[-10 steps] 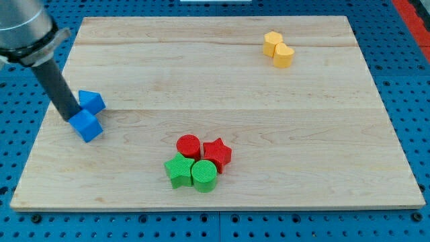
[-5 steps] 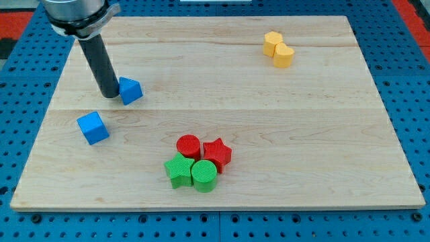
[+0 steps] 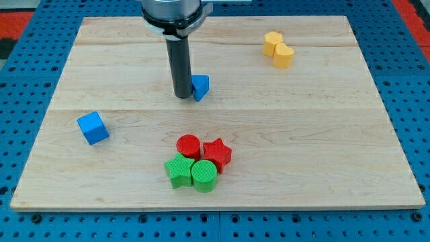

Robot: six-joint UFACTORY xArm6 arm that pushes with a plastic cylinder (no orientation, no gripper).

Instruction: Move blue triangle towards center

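Note:
The blue triangle [image 3: 200,87] lies on the wooden board [image 3: 302,134], a little left of and above the board's middle. My tip [image 3: 183,96] touches the triangle's left side; the dark rod rises from it toward the view's top. A blue cube [image 3: 93,128] sits apart at the board's left.
A red cylinder [image 3: 189,146], a red star [image 3: 217,154], a green star [image 3: 179,170] and a green cylinder [image 3: 204,175] cluster near the bottom middle. A yellow hexagon [image 3: 272,42] and a yellow heart [image 3: 283,56] sit touching at the top right.
My tip has slid to the right from the board's left side, pushing the blue triangle with it toward the middle. The blue cube stayed behind after a slight shift.

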